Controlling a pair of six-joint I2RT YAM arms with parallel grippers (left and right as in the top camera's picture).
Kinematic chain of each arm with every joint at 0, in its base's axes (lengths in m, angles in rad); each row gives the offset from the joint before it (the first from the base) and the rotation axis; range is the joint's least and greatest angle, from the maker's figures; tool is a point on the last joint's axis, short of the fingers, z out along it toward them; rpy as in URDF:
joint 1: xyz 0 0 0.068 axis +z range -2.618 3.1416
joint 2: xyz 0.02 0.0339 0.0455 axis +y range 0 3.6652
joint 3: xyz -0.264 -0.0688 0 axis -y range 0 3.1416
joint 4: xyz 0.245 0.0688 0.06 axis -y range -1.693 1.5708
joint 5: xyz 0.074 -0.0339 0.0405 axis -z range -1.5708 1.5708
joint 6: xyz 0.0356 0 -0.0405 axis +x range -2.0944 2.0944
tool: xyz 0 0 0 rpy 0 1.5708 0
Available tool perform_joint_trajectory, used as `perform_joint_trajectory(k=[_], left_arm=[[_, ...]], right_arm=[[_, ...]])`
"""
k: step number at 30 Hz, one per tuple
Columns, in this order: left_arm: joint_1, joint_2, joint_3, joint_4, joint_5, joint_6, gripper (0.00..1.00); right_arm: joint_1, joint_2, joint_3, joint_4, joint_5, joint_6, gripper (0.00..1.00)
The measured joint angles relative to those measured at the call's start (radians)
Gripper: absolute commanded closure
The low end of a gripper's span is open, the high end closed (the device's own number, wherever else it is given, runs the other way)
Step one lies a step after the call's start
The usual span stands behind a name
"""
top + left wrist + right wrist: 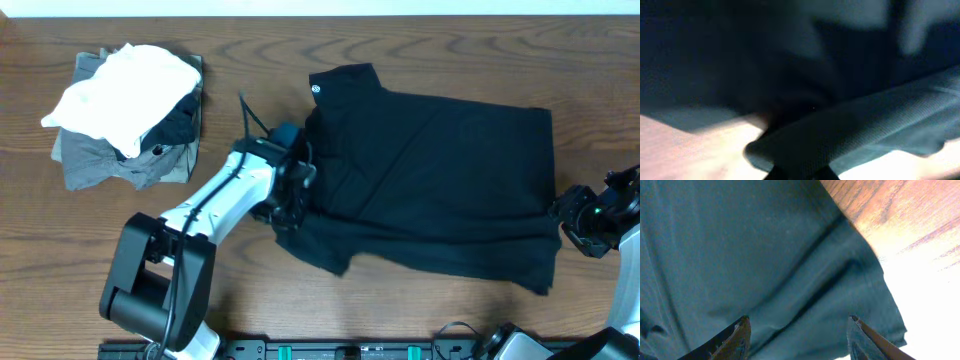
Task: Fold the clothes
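Black shirt: fills the L wrist view, right up at the lens; a ridge of knit fabric runs diag. down to the bottom edge, raised off the wood.
Shirt position: spread across the centre-right of the counter, mostly flat; collar end at rear-left, front-left part bunched and creased.
Logo: small, white, round, on the rear-left flap by the collar.
L claw: at the shirt's left edge, narrow, pinched on a fold of the fabric.
R claw: wide, fingers apart, nothing held; shirt cloth lies under and btwn them. Sits at the shirt's right edge, near the front-right corner.
Counter: brown wood grain, bare strip visible beside the hem in the R wrist view.
Pile: rear-left, well apart from the shirt; white garment crumpled on top of a grey garment, w/ a dark bit showing btwn them.
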Motion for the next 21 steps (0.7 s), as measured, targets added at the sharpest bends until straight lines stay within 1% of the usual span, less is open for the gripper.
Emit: perform_joint_trajectory(k=[1, 2, 3, 8, 11, 13, 17, 21], left_arm=[[0.009, 0.0, 0.0, 0.005, -0.016, -0.007, 0.59], [0.016, 0.0, 0.0, 0.0, -0.03, -0.01, 0.57], [0.02, 0.0, 0.0, -0.015, -0.042, -0.021, 0.52], [0.023, -0.002, 0.001, -0.175, -0.016, -0.034, 0.5], [0.023, -0.014, 0.001, -0.253, 0.053, -0.043, 0.5], [0.018, -0.028, 0.001, -0.271, 0.096, -0.05, 0.49], [-0.023, -0.039, -0.001, -0.235, 0.135, -0.055, 0.46], [-0.083, -0.039, -0.043, -0.097, 0.132, -0.056, 0.46]], right_arm=[[0.0, 0.0, 0.0, 0.0, 0.0, 0.0, 0.4], [0.0, 0.0, 0.0, 0.0, 0.0, 0.0, 0.4], [0.0, 0.0, 0.0, 0.0, 0.0, 0.0, 0.4], [0.0, 0.0, 0.0, 0.0, -0.001, -0.001, 0.39], [0.0, 0.0, 0.0, 0.004, -0.002, -0.002, 0.39], [0.0, 0.0, 0.0, 0.004, -0.003, -0.003, 0.39], [0.0, 0.0, 0.0, 0.008, -0.003, -0.004, 0.39], [0.0, 0.0, 0.0, 0.008, -0.003, -0.005, 0.38]])
